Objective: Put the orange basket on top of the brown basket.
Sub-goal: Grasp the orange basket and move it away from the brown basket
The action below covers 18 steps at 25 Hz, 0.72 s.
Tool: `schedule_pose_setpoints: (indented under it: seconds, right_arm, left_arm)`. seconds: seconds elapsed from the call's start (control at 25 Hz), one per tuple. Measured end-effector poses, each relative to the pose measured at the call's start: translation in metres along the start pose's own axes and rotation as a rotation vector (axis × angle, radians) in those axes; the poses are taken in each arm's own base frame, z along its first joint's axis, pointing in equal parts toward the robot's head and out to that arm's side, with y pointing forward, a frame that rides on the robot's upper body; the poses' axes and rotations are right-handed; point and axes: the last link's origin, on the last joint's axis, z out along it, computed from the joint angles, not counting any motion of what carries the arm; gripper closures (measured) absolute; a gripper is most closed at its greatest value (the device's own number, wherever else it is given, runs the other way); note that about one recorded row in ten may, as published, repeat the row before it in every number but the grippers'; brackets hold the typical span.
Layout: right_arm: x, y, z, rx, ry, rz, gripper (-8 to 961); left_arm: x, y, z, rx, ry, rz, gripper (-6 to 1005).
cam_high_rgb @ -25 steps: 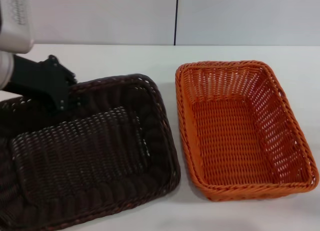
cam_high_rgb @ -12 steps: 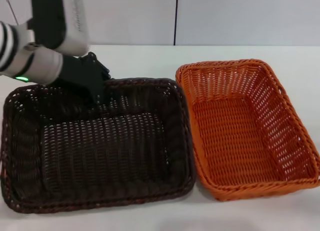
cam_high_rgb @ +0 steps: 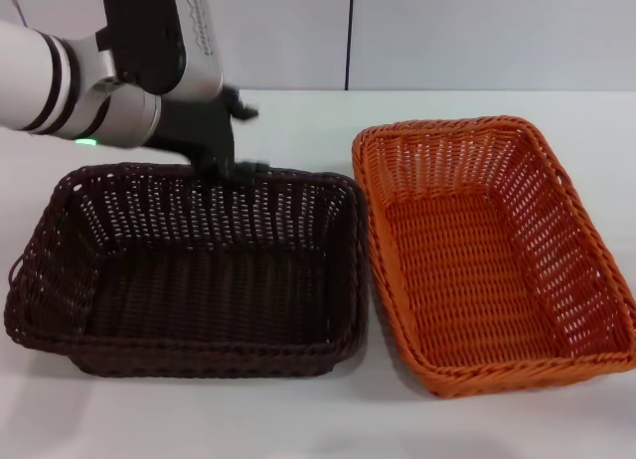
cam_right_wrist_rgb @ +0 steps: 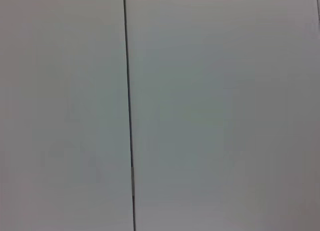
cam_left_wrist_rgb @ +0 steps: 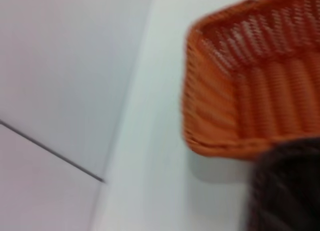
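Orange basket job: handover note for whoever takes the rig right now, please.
Left gripper: at the far rim of the brown basket, no longer holding that rim; fingers opening.
Right arm: not in the head view; its wrist camera shows only a wall.
Brown basket: on the table at the robot's left, sitting flat.
Orange basket: on the table at the right, beside the brown one, empty, untouched.
Done: nothing stacked.
Left: lift the orange basket and set it on top of the brown basket.
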Motion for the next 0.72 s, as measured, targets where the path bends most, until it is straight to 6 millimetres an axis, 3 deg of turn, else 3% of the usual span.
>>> schedule_pose_setpoints:
  seconds: [0.12,0.28,0.4,0.48,0.52,0.56,0.6,0.64,0.68,0.72]
  right_arm:
    - [0.0,-0.002,0.0,0.008,0.0,0.001,183]
    - [-0.007,0.0,0.004,0.023,-0.028,0.029,183]
    - [-0.017,0.007,0.014,0.023,-0.069,0.067,183]
    - [-0.039,0.022,0.032,-0.028,-0.124,0.125,183]
    - [-0.039,0.022,0.032,-0.028,-0.124,0.125,183]
    - [-0.046,0.029,0.039,-0.061,-0.128,0.143,183]
    - [-0.065,0.048,0.055,-0.171,-0.115,0.176,183]
    - [-0.065,0.048,0.055,-0.171,-0.115,0.176,183]
    - [-0.074,0.059,0.06,-0.231,-0.099,0.183,183]
    - [-0.087,0.072,0.067,-0.313,-0.074,0.185,183]
  left_arm:
    - [0.003,-0.004,-0.004,0.183,0.057,-0.041,364]
    - [-0.003,0.001,-0.012,0.544,0.205,-0.26,285]
    - [-0.027,0.027,-0.007,0.76,0.319,-0.499,226]
    - [-0.051,0.037,-0.017,0.938,0.408,-0.632,186]
    - [-0.063,0.042,-0.025,1.022,0.445,-0.674,186]
    - [-0.063,0.042,-0.025,1.022,0.445,-0.674,186]
    - [-0.09,0.053,-0.037,1.16,0.488,-0.741,186]
    - [-0.09,0.053,-0.037,1.16,0.488,-0.741,186]
    - [-0.113,0.066,-0.04,1.224,0.488,-0.789,186]
    - [-0.113,0.066,-0.04,1.224,0.488,-0.789,186]
